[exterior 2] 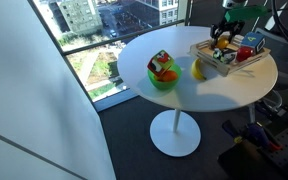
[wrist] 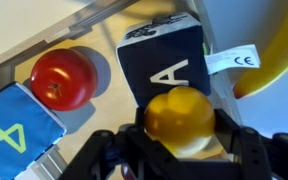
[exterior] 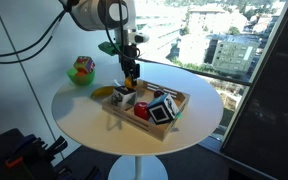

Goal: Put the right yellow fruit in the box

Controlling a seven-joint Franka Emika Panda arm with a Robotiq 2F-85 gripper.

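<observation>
One small roundish fruit, the right yellow fruit [wrist: 180,118], is pinched between the two fingers of the gripper [wrist: 180,140], which is closed around its sides in the wrist view. In an exterior view the gripper [exterior: 131,72] hangs over the near-bowl end of the box [exterior: 176,98], which rests on the round white bench [exterior: 84,118]. The fruit is therefore off the bench and above the box, not yet set down. Directly beneath it lies a black cube marked "A" [wrist: 169,60], with a red fruit [wrist: 62,78] and a blue cube marked "4" [wrist: 19,125] to one side. The longer, paler yellow fruit [wrist: 279,50] lies outside the box wall on the other side. The main risk, as I judge it, is release straight onto the black cube: a round fruit landing on that hard top may roll or bounce, and the box walls are low, so it could go over the edge toward the pale fruit or onto the bench. Lowering further to prevent that brings another hazard, since the fingers could strike the cube and shove the contents. The green bowl [exterior: 81,70] stands well apart and seems no concern.
</observation>
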